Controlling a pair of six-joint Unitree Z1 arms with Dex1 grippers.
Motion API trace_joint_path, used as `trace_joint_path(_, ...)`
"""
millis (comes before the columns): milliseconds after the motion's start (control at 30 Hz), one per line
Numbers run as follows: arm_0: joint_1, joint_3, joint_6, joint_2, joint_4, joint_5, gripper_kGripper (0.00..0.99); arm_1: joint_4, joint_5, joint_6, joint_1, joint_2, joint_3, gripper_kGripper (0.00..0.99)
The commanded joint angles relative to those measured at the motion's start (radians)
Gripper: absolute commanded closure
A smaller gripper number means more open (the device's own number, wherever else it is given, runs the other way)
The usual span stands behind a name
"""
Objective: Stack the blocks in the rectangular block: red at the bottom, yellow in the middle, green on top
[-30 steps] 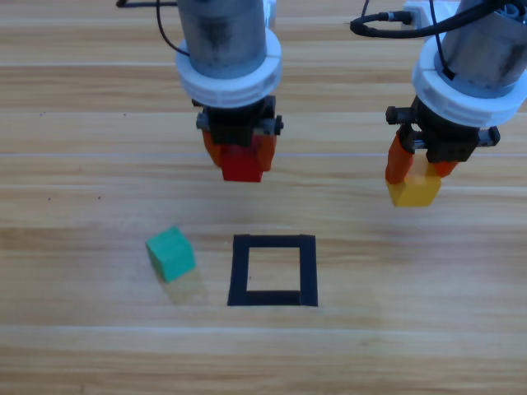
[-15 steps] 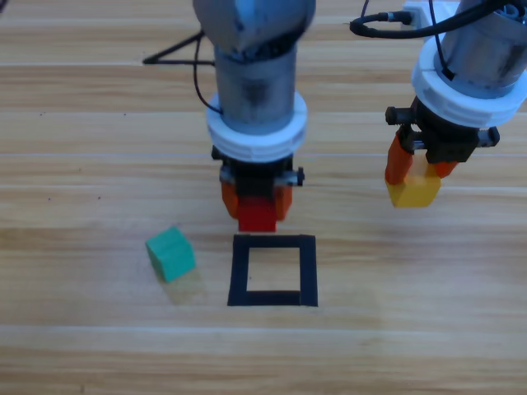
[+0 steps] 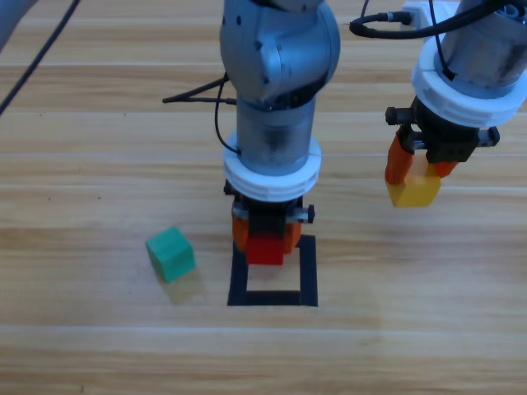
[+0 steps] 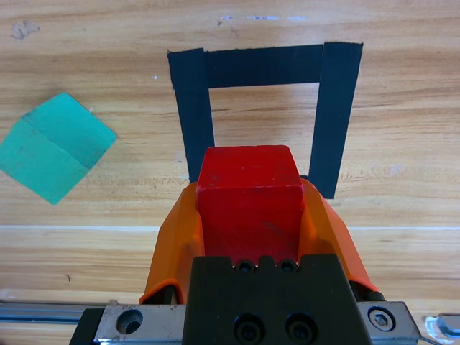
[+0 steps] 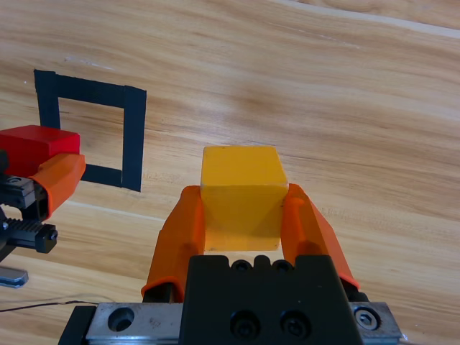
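Note:
My left gripper is shut on the red cube and holds it over the far edge of the black tape rectangle. In the left wrist view the red cube sits between the orange jaws, with the tape rectangle just beyond it. My right gripper hangs at the right, shut on the yellow cube, also seen in the right wrist view as the yellow cube. The green cube lies tilted on the wood left of the rectangle, and the green cube shows at left in the left wrist view.
Black cables trail across the table behind the left arm. In the right wrist view the tape rectangle and the left gripper with the red cube show at the left.
My left arm has carried the red cube forward, from behind the tape rectangle to over its far edge. The right arm and the green cube have held still.

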Motion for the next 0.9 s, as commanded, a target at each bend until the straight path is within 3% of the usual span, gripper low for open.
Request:
trace_joint_path(33,-0.025,0.105,-0.022,0.003,-0.080,-0.008,0.990,0.009,0.006,-0.004,0.026,0.027,0.024,0.990)
trace_joint_path(133,-0.025,0.187,-0.029,-0.033,-0.146,-0.016,0.990,0.009,0.006,-0.006,0.026,0.027,0.024,0.990)
trace_joint_path(600,-0.023,0.210,-0.048,-0.026,-0.197,-0.025,0.990,0.009,0.005,-0.007,0.026,0.027,0.024,0.990)
trace_joint_path(900,-0.023,0.331,-0.048,-0.078,-0.309,-0.028,0.990,0.009,0.005,-0.014,0.026,0.028,0.022,0.990)
